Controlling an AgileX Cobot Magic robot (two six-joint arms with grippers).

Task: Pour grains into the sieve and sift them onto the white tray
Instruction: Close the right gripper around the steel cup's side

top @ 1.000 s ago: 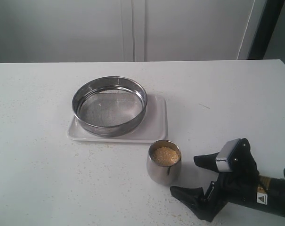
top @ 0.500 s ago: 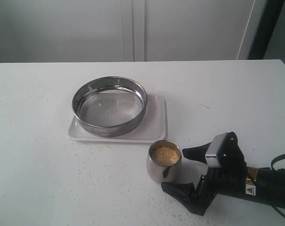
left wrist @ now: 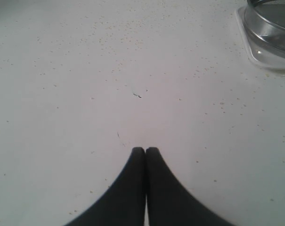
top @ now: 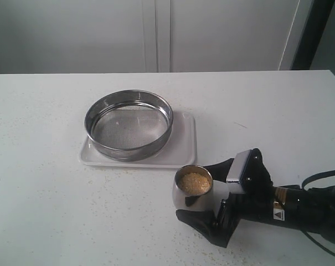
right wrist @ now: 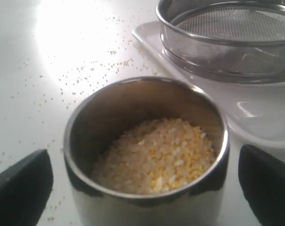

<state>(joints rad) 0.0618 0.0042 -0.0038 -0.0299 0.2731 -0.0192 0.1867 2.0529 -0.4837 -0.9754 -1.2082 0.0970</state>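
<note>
Cup not yet gripped, nothing poured.
The right gripper [top: 194, 191] has its jaws wide apart either side of the cup [top: 184, 202], which is full of grains [top: 194, 182] and stands just near-right of the tray [top: 184, 144]. The sieve [top: 128, 124] sits empty on the tray. The left gripper [left wrist: 145, 153] is closed and empty. Gripping, pouring and sifting remain.

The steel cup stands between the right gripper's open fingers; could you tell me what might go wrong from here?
1. The cup is smooth and rounded; if the right gripper closes off-centre, the cup may slip or tip, spilling the grains.
2. The sieve merely rests on the white tray; a bump while pouring could shift it, so grains miss the mesh. Stray grains already dot the table.
</note>
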